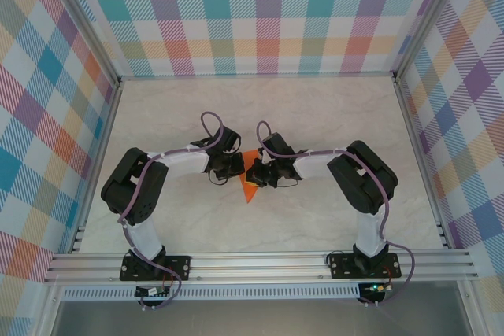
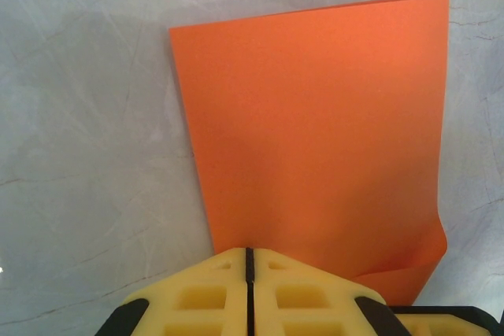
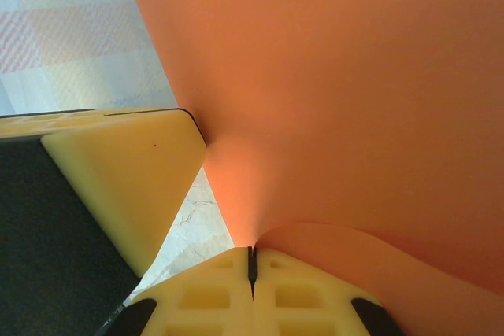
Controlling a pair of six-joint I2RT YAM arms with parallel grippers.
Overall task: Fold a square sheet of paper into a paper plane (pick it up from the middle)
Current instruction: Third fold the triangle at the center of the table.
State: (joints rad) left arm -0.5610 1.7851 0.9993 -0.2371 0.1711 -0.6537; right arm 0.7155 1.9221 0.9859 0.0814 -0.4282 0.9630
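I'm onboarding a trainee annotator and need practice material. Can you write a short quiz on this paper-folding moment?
1. True or false: the left end effector is open.
2. The walls are: A plain white, B plaid, C brick.
3. How many end effectors grip the orange sheet?
Key: 1 false, it is shut on the sheet. 2 B. 3 two; the right end effector pinches it too.

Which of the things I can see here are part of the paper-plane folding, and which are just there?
Part of the job:
- orange sheet of paper, folded double
- right gripper, shut on the paper
- left gripper, shut, tips at the paper's edge

Just there:
- pale marbled table
- checked walls
- metal rail holding the arm bases
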